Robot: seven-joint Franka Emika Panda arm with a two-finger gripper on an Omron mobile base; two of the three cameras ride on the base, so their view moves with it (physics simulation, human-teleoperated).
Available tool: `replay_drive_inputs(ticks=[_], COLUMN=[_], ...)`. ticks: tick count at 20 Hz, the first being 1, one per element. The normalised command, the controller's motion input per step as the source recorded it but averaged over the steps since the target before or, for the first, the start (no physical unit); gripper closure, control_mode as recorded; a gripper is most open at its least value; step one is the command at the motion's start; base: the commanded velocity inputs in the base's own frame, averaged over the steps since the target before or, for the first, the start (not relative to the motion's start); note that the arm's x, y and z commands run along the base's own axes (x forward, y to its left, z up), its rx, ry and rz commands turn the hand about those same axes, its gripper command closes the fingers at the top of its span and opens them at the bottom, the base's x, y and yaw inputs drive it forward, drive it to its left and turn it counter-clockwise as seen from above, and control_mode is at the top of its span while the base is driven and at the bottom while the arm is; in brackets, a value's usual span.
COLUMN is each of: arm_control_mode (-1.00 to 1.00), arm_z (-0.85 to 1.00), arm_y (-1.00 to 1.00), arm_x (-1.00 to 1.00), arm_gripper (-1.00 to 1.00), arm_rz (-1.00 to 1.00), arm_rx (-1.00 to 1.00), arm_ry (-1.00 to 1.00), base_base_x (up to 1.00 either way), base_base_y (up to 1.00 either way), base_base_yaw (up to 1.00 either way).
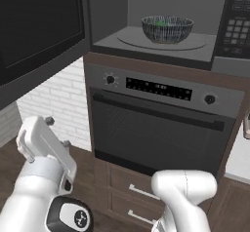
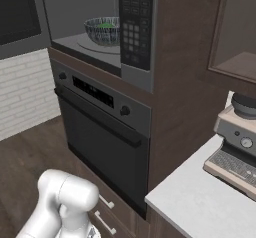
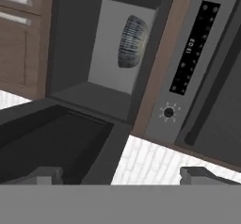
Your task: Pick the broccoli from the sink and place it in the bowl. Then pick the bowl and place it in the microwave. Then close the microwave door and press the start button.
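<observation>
Closing microwave door (image 3: pixel 56 138): bowl (image 1: pixel 167 29) w/ broccoli (image 1: pixel 162 24) sitting inside microwave (image 1: pixel 161 43) on turntable; hand (image 3: pixel 121 175) spread, empty. Pushing door's outer edge advised, swinging flush.

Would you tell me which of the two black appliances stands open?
The upper one, the black microwave, its door swung left; the black oven below is shut.

Flat, even rendered light from my cameras, no hard shadows or glare. Microwave (image 1: pixel 161 46) cavity reads mid-grey. Edges slightly soft, low resolution; no motion blur.
</observation>
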Motion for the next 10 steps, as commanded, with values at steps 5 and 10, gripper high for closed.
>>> replay_drive_inputs(ticks=[5, 10], arm_control_mode=[-1.00, -1.00], arm_z=[-0.36, -0.42], arm_y=[0.37, 0.55], arm_x=[0.65, 0.48], arm_gripper=[-1.00, -1.00], arm_rz=[-0.03, -0.03], arm_rx=[-0.09, -0.13], arm_ry=[0.00, 0.00], base_base_x=[0.00, 0.00], base_base_y=[0.00, 0.00], base_base_yaw=[0.00, 0.00])
